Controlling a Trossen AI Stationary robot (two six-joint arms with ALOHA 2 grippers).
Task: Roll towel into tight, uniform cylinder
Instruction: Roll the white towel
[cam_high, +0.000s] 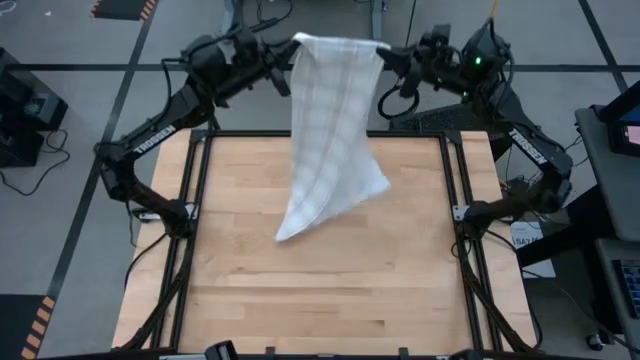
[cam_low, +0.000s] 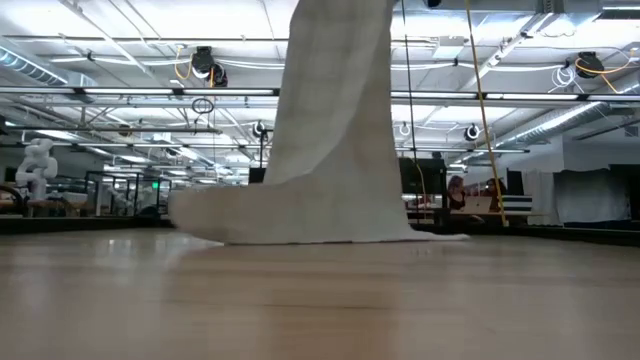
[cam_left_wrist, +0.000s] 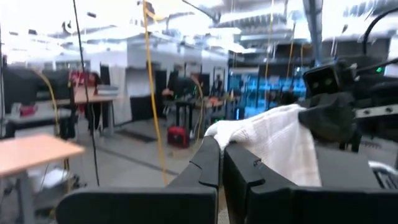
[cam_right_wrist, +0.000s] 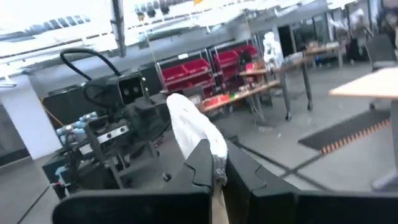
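Fingers on both arms are pinched shut on the towel's top edge: the left gripper (cam_high: 293, 47) clamps one upper corner at about 11 o'clock of the worktop, the right gripper (cam_high: 385, 52) the other corner at about 1 o'clock, both raised above the far edge. In each wrist view the dark fingers (cam_left_wrist: 219, 169) press together with white cloth bunched between them, as do the right arm's fingers (cam_right_wrist: 214, 167).

The worktop (cam_high: 320, 300) is a pale wooden butcher-block surface framed by black rails.

The towel (cam_high: 330, 130) hangs stretched between the two grippers at 12 o'clock and drapes down toward the centre. Its lower end rests on the wood near the middle, trailing toward 7 o'clock, where it lies folded and slack.
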